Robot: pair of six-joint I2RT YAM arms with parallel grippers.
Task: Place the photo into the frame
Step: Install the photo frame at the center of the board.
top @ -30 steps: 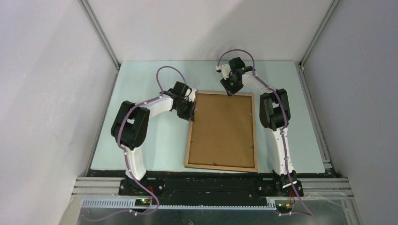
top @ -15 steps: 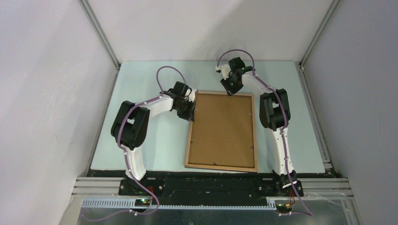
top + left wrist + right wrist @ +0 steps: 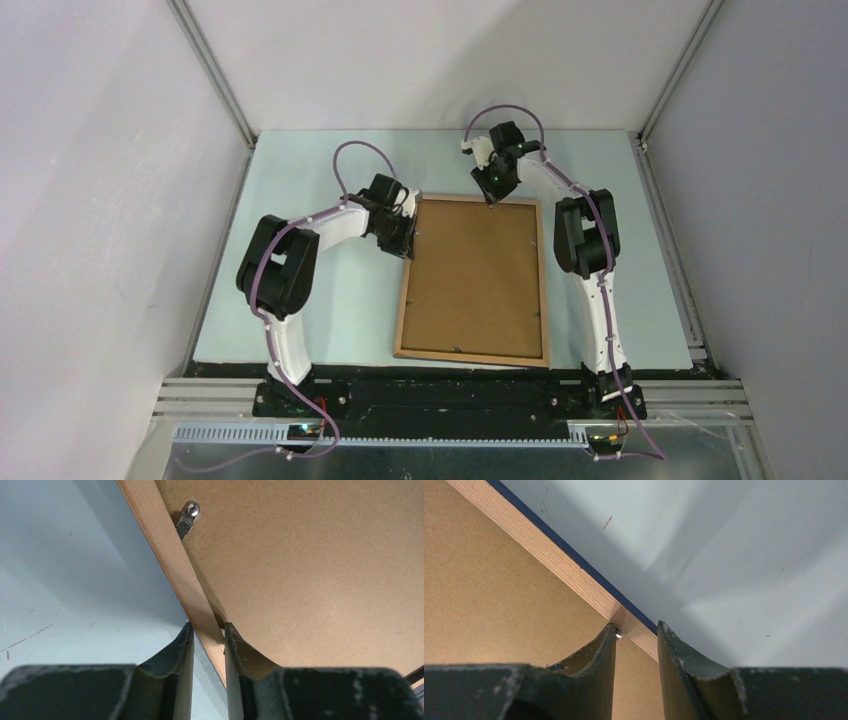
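No writing, label, brand, number or sign can be read in any of the views. The frame [image 3: 470, 356] lies back-up and shows plain brown board with small metal clips inside a blue-sided wood border. The table [image 3: 350, 300] is a lightly scratched pale blue-green surface.
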